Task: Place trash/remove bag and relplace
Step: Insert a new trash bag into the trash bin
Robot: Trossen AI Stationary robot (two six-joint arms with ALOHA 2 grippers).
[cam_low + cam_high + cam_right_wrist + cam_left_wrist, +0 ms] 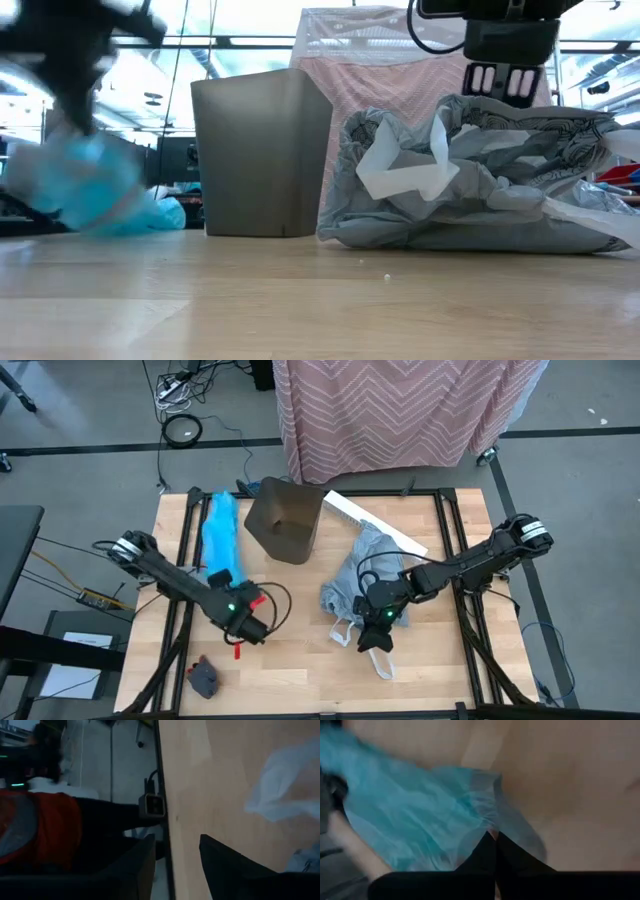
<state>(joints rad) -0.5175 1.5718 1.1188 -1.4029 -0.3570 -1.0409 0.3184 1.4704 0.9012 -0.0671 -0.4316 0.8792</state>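
Left gripper (243,628): fingers pinched together on translucent turquoise plastic bag (220,538), desk's left half
Right gripper (376,643): fingers parted, holding nothing, over crinkly grey plastic bag (365,575)

The left arm reaches in from the left side, bent low, and its end effector (250,628) is left of the table's centre, with the two fingers (492,852) pressed together. The right arm comes in from the right side; its end effector (377,643) points to the front edge, fingers (220,860) spread apart.
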